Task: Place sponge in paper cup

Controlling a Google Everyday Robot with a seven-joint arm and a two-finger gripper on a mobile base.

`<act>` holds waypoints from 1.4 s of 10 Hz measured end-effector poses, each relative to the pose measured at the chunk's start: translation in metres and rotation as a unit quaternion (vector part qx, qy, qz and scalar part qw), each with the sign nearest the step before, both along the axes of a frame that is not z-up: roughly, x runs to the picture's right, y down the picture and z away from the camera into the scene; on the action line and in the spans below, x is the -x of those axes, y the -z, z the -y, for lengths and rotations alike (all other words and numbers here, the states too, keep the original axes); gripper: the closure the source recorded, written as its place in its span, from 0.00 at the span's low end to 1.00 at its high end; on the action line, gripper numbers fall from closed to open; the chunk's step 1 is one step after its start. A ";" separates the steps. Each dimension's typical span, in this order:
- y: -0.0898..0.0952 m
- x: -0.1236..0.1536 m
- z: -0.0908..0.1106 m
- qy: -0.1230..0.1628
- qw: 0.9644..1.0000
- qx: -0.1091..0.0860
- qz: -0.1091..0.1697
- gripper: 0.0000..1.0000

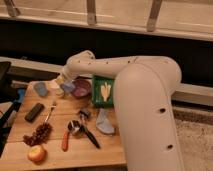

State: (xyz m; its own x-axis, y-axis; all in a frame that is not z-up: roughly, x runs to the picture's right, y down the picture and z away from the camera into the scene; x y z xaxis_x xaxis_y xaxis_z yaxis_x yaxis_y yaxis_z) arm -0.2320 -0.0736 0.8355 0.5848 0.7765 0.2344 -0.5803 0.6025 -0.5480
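Observation:
My gripper (63,83) is at the far left part of the wooden table, at the end of the white arm that reaches in from the right. It is shut on the sponge (68,87), a small blue block just left of the purple bowl. The paper cup (56,88) is a short off-white shape right below and left of the gripper, partly hidden by it. The sponge hangs at the cup's right edge; I cannot tell whether it touches the cup.
A purple bowl (82,88) and a green crate (103,92) stand right of the gripper. A blue-grey lump (41,89) lies to its left. Nearer me are a black block (34,112), fork (50,111), grapes (37,134), a round fruit (36,153), utensils (82,131) and a pale blue cloth (105,123).

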 end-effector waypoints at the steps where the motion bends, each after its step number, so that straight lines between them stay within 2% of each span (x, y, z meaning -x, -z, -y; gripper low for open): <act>1: -0.010 0.007 0.007 -0.001 1.000 -0.005 0.004 1.00; 5: -0.046 0.062 0.042 0.010 0.999 -0.026 0.036 1.00; 7: -0.053 0.075 0.056 0.021 0.998 -0.041 0.051 1.00; 10: -0.055 0.083 0.062 0.028 0.996 -0.051 0.066 1.00; 14: -0.055 0.086 0.054 -0.003 0.994 -0.053 0.094 1.00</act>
